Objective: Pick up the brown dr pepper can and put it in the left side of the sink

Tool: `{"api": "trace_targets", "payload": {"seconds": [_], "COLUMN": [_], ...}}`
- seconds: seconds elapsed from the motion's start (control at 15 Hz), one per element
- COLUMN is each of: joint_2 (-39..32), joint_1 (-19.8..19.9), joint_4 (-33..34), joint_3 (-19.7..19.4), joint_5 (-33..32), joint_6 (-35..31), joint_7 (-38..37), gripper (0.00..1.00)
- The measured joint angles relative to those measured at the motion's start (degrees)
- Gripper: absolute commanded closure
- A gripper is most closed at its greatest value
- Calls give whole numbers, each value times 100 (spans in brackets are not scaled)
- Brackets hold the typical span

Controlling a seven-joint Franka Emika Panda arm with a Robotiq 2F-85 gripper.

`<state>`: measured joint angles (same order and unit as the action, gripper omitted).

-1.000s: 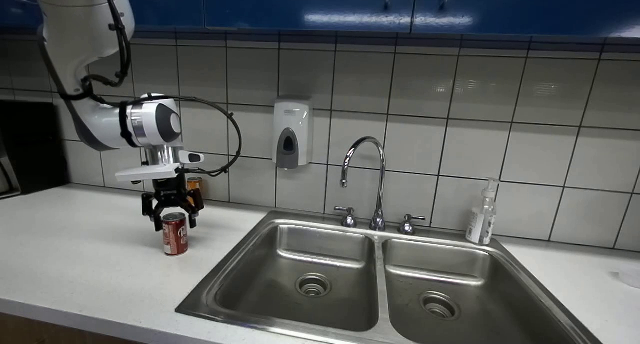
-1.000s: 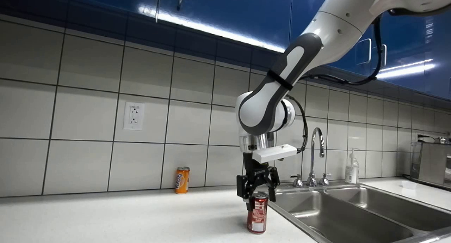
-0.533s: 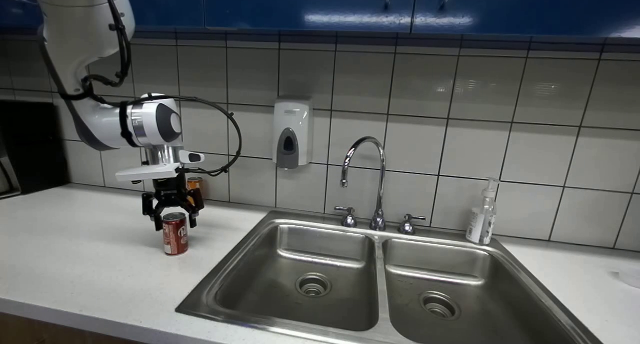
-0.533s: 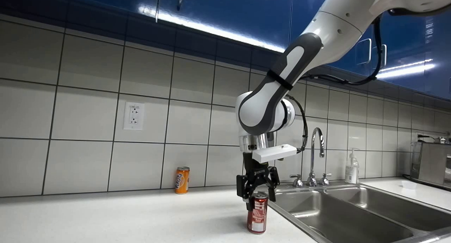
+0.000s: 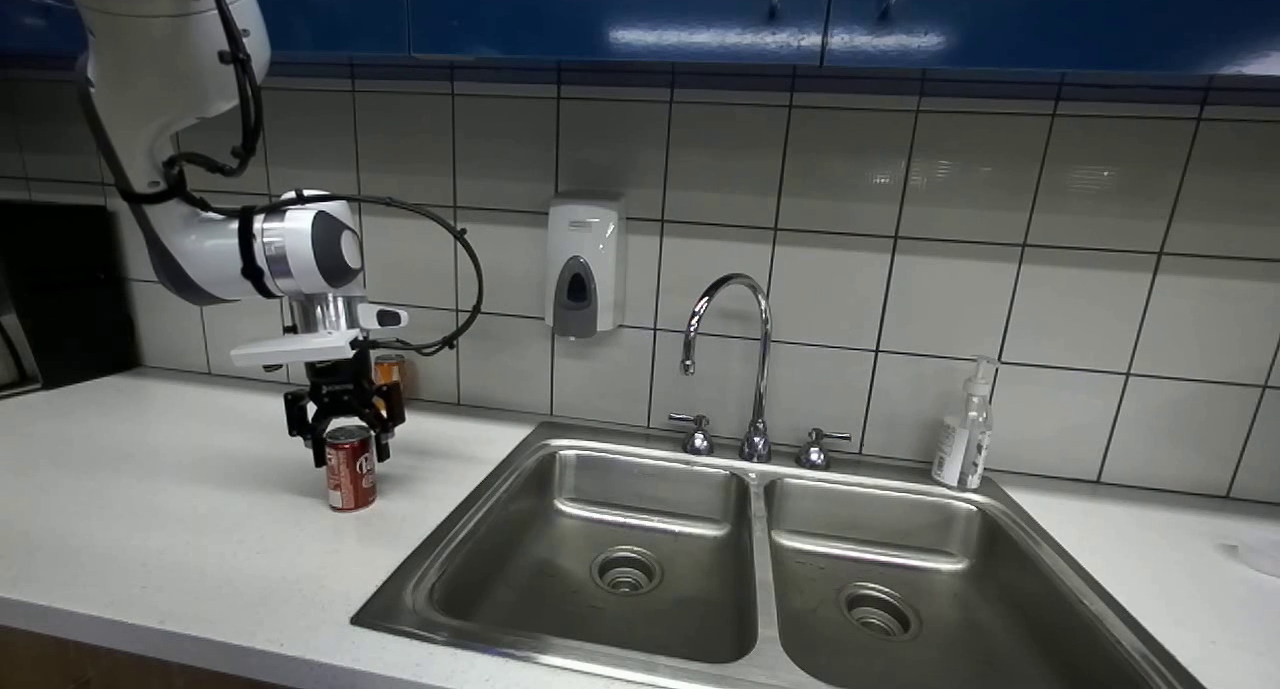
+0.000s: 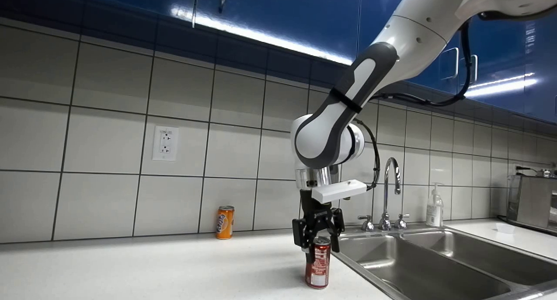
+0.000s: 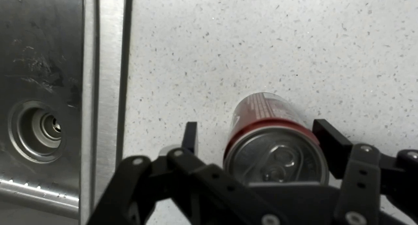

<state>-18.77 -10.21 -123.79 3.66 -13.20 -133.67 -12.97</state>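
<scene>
The brown dr pepper can [image 5: 350,486] stands upright on the white counter, left of the sink; it also shows in an exterior view [image 6: 317,271] and in the wrist view [image 7: 266,109]. My gripper [image 5: 351,458] is open with its fingers on either side of the can's upper part, also seen in an exterior view [image 6: 322,255]. In the wrist view the gripper [image 7: 256,130] has a clear gap at the left finger; the right finger is very close to the can, contact unclear. The left side of the sink [image 5: 530,599] is a steel basin with a round drain, partly visible in the wrist view [image 7: 36,71].
An orange can [image 6: 225,222] stands by the tiled wall, partly hidden behind the gripper in an exterior view [image 5: 390,371]. A raised sink rim [image 7: 109,71] lies between can and basin. A tall faucet [image 5: 764,369] and a soap bottle [image 5: 965,429] stand behind the sink.
My gripper has come down slightly over the can, and its fingers have drawn a little closer together. The can has not moved.
</scene>
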Motion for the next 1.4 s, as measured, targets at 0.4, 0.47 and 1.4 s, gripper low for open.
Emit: {"api": "trace_targets", "payload": {"seconds": [0.4, 0.47, 1.4], "joint_2": [-22, -22, 660], "joint_1": [-72, -83, -114], "joint_4": [7, 7, -539], "joint_3": [-39, -45, -368], "joint_5": [-94, -109, -276], "joint_6": [-171, -177, -202], "joint_7": [-27, -29, -424], "gripper": [60, 60, 60]}}
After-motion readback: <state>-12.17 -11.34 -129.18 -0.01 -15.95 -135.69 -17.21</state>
